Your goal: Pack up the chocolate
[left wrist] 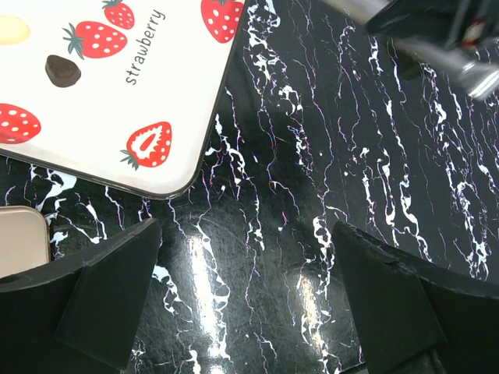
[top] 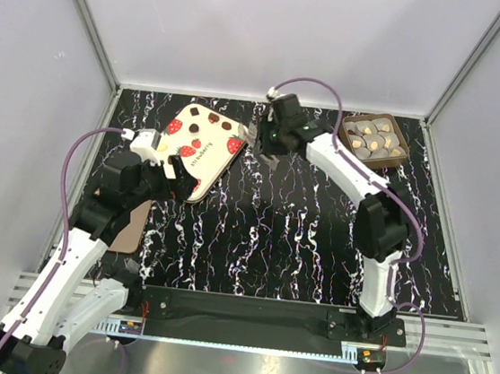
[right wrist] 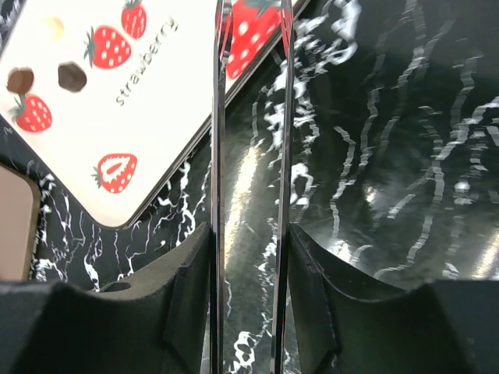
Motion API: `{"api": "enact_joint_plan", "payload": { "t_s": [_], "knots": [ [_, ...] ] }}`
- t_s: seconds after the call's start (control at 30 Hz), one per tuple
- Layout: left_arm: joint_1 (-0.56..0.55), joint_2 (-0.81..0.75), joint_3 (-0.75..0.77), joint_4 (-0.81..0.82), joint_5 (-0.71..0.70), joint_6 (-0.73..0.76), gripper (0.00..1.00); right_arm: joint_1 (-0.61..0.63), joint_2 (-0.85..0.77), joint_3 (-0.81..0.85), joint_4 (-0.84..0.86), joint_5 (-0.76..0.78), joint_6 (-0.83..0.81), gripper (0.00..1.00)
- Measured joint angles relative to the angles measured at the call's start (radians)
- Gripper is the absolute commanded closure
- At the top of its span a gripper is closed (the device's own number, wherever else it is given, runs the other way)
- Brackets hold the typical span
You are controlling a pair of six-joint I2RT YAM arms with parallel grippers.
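Note:
The chocolate (top: 370, 138), several small, mostly dark brown pieces, lies on the strawberry lid; a small square brown tray (top: 399, 155) with pale grey cups is at the back right. My right gripper (top: 260, 143) hovers left of the tray, by the right corner of the strawberry lid (top: 203, 142). In the right wrist view the right gripper (right wrist: 248, 234) is shut on a thin clear piece (right wrist: 218, 156) that shows as two shiny upright edges. My left gripper (top: 176, 182) is open and empty at the lid's near edge; in its wrist view the left gripper (left wrist: 243, 234) is over bare table.
The cream strawberry lid (left wrist: 117, 93) lies flat on the black marbled table (top: 298, 238). It also shows in the right wrist view (right wrist: 148, 132). A flat tan piece (top: 130, 226) lies under my left arm, near the table's left edge.

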Motion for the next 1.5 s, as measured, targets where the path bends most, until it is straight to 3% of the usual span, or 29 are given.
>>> {"api": "enact_joint_plan", "payload": {
  "t_s": [0.7, 1.5],
  "knots": [
    [0.000, -0.010, 0.000, 0.000, 0.000, 0.000, 0.01, 0.101, 0.321, 0.320, 0.016, 0.097, -0.246, 0.50],
    [0.001, -0.010, 0.000, 0.000, -0.001, 0.000, 0.01, 0.100, 0.467, 0.430, -0.007, 0.140, -0.364, 0.49]
  ]
}}
